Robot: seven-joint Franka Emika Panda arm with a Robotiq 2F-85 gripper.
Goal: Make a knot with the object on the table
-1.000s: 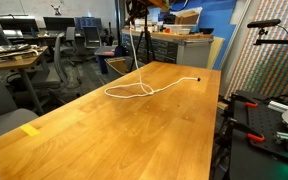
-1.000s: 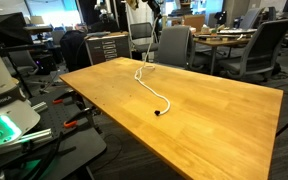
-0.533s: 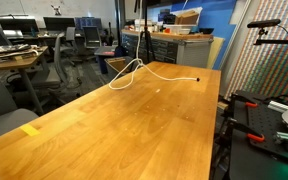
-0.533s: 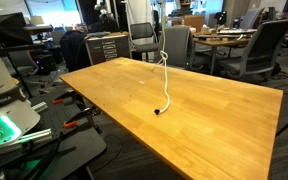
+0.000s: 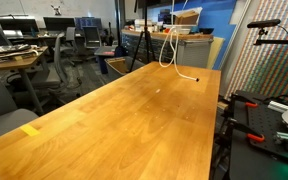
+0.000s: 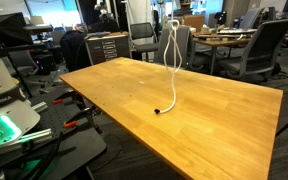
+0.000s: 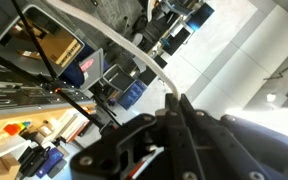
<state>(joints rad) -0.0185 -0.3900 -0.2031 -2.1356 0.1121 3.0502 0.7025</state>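
Quick note on where things are: the cord (image 5: 162,58) is held up off the desk (image 5: 104,130), with almost all of it in the air. Only the dark tip is left touching the wood, close to one long edge and toward the corner diagonally opposite the yellow tape (image 5: 30,129).

The tool itself is cut off above the top of both exterior views. In the wrist view the tool (image 7: 177,108) is seen with its jaws pinched narrow, and what looks like the cord is run right into the pinch, so it's judged to be gripped there.

The relation that matters is that the cord is hung pretty much straight down from the tool, so its long axis is close to vertical. In an exterior view the cord (image 6: 174,88) is seen doubled into a narrow loop up high. Below that a single strand is dropped down and curled onto the desk (image 6: 224,110) at the tip.

So the loop is directly under the tool and the free end is off to one side of the loop. For a knot, the tip probably has to be passed through that loop. With everything dangling, nothing is kept open or pinned. It's guessed that the loop needs to be laid down across the tail, toward the middle of the desk and away from that edge, or the tip could be dragged off.
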